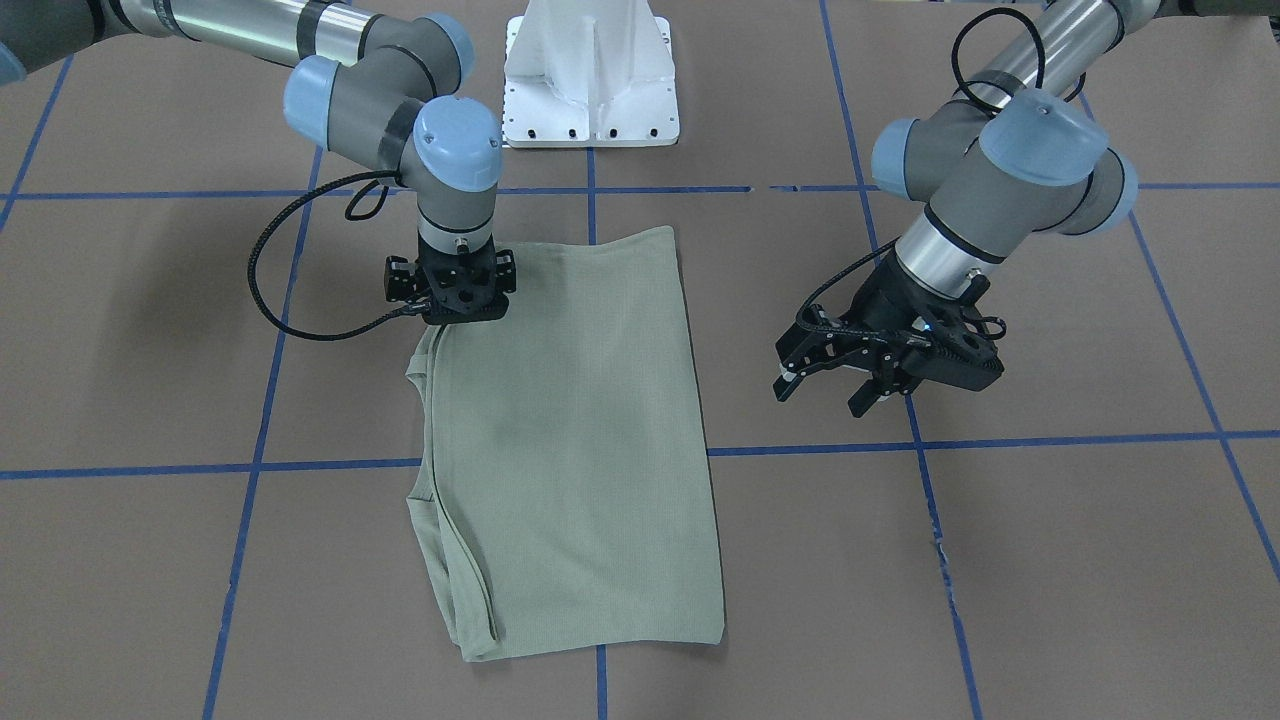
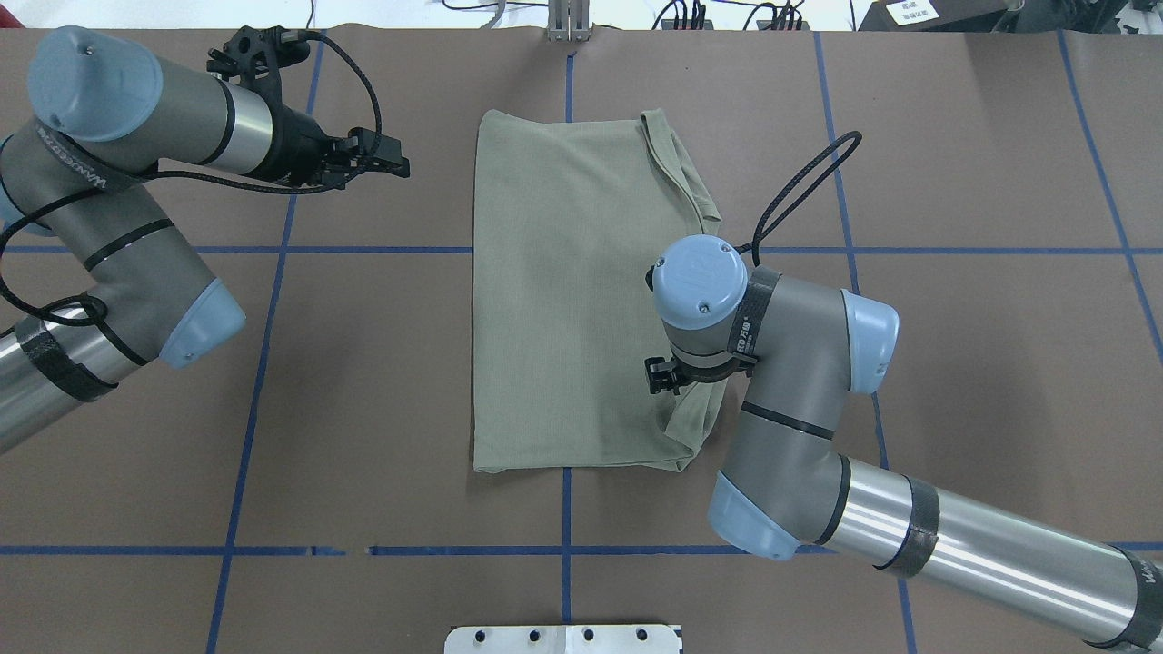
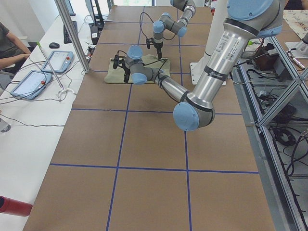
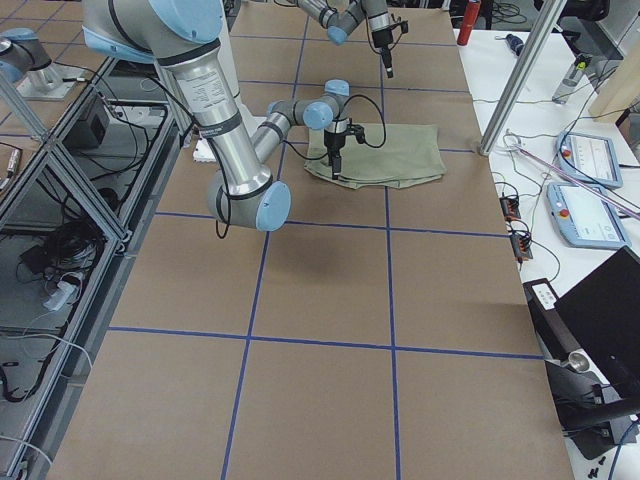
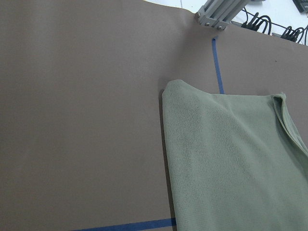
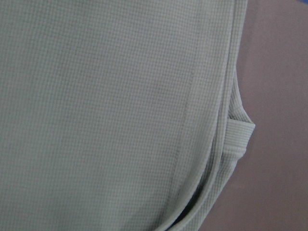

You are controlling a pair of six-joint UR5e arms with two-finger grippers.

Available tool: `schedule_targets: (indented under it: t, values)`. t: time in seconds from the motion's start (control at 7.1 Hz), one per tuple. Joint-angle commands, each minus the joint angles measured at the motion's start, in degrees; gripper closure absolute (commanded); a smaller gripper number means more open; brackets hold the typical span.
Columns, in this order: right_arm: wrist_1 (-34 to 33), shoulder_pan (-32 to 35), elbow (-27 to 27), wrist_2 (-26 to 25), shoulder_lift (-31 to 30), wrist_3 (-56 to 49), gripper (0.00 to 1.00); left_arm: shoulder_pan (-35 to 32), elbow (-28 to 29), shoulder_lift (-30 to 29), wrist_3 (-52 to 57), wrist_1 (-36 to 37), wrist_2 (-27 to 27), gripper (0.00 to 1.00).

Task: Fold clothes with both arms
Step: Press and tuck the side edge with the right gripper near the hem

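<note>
The pale green shirt (image 1: 580, 420) lies folded into a long rectangle (image 2: 563, 300) in the middle of the brown table, with loose folded layers along the edge on my right arm's side. My right gripper (image 1: 450, 318) points straight down at that edge, near the corner closest to the robot. I cannot tell whether its fingertips hold the cloth. The right wrist view is filled by the shirt's (image 6: 120, 110) ribbed knit and hem. My left gripper (image 1: 820, 395) hovers open and empty (image 2: 395, 156) beside the shirt's other long edge, apart from it. The shirt's far corner (image 5: 231, 163) shows in the left wrist view.
Blue tape lines (image 1: 590, 195) cross the table in a grid. The white pedestal base (image 1: 592, 80) stands at the robot's edge. A side bench holds tablets (image 3: 33, 82), where a person's arm (image 3: 12, 48) rests. A metal post (image 3: 72, 33) rises at the table's rim.
</note>
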Motion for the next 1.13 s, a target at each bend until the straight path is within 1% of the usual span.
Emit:
schedule_targets:
  t: [0.0,0.28,0.56,0.85,0.99]
  values:
    - [0.2,-0.1,-0.6,0.1,-0.2,0.1,0.0,0.2,0.1,0.1,0.0,0.0,0.0,0.0]
    - [-0.1,0.5,1.3,0.2,-2.0,0.1,0.0,0.6,0.1,0.1,0.0,0.0,0.0,0.0]
    - [-0.1,0.1,6.9,0.2,-7.2,1.5,0.0,0.9,0.1,0.1,0.0,0.0,0.1,0.0]
    - [-0.2,-0.8,8.3,0.2,-8.6,2.9,0.0,1.0,0.1,0.1,-0.1,0.0,0.1,0.0]
    - [-0.2,-0.8,9.9,0.7,-8.7,2.8,0.0,1.0,0.0,-0.1,-0.1,0.0,0.0,0.0]
